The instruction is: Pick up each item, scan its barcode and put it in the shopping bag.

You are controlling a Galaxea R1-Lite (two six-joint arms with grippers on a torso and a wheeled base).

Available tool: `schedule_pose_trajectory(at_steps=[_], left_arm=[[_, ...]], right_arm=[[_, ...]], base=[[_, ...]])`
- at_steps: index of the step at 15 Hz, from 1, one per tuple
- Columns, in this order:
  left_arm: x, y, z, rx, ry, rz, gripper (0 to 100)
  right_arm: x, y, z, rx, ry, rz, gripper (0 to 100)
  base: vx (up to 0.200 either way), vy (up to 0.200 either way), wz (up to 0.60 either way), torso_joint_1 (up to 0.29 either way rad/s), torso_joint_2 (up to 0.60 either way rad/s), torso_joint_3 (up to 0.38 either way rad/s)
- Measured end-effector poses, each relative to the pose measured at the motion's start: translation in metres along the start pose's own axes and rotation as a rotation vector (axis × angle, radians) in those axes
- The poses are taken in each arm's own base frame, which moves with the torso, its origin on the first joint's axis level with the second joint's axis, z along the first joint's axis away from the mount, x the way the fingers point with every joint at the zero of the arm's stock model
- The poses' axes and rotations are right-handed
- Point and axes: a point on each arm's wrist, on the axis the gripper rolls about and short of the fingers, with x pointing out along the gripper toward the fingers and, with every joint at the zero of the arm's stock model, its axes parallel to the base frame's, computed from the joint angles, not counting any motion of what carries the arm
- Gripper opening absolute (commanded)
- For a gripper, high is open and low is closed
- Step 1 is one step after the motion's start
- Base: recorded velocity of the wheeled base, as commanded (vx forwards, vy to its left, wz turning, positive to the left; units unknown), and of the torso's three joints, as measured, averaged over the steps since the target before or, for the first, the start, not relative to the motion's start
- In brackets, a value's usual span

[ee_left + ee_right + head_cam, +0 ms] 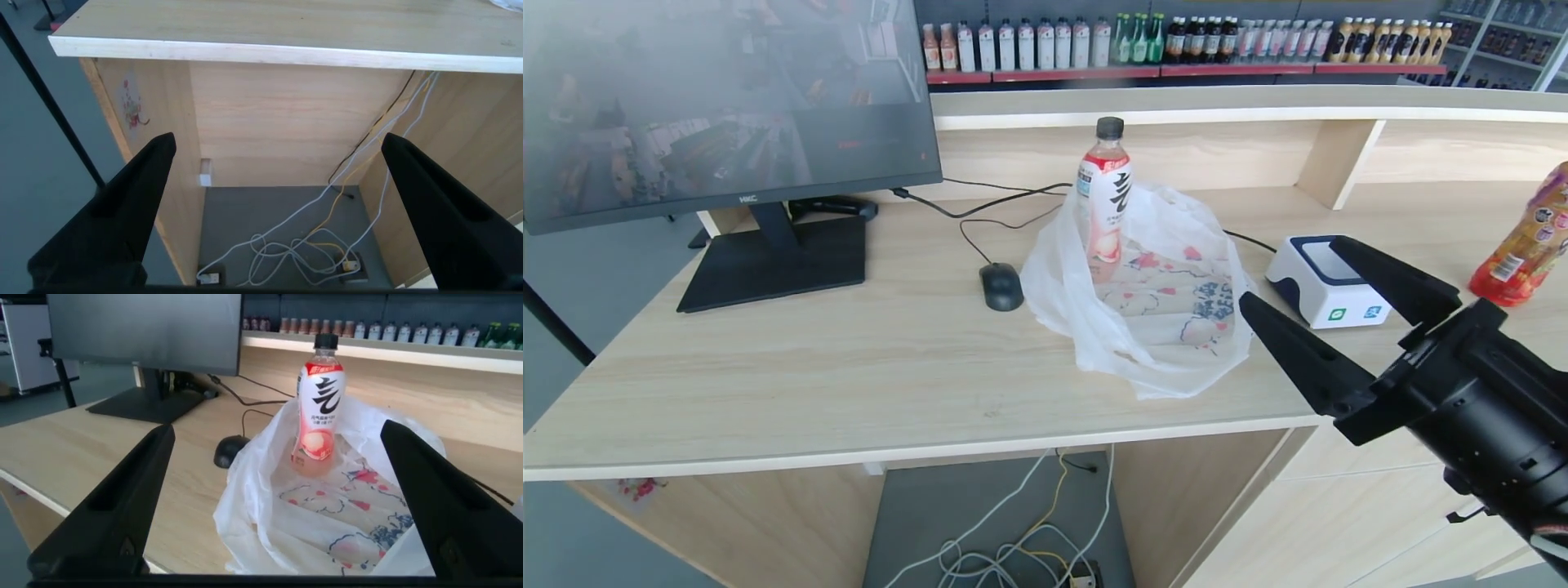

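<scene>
We judge the pink bottle (1104, 196), upright in the shopping bag (1168, 343), done — the orange bottle (1525, 245) near the scanner (1319, 304) is left — with right gripper (1290, 269) and left gripper (278, 143) both spread wide, empty.

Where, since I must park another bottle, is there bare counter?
The widest bare patch is the front-left stretch of the counter, bordered by the monitor stand, mouse and shopping bag. Crowded: the right side, where the bag, scanner, right pincer and orange bottle cluster.

bold black character on bottle (1104, 204) label; small logo on monitor (727, 106) bezel.
</scene>
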Motion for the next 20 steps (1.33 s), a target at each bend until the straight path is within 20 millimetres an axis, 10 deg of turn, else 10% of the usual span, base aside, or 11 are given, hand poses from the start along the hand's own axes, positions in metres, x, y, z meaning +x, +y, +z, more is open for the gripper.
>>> schedule_pose_trajectory(at_steps=[7,20], left_arm=[[0.0,0.0,0.0,-0.003,0.0,0.0,100],[0.0,0.0,0.0,-0.003,0.0,0.0,100]], right_arm=[[-0.032,-0.001,-0.002,-0.023,0.05,-0.001,100],[0.009,0.0,-0.006,-0.035,0.016,-0.018,100]], base=[[0.0,-0.2,0.0,0.004,0.0,0.002],[0.0,-0.2,0.0,0.004,0.0,0.002]])
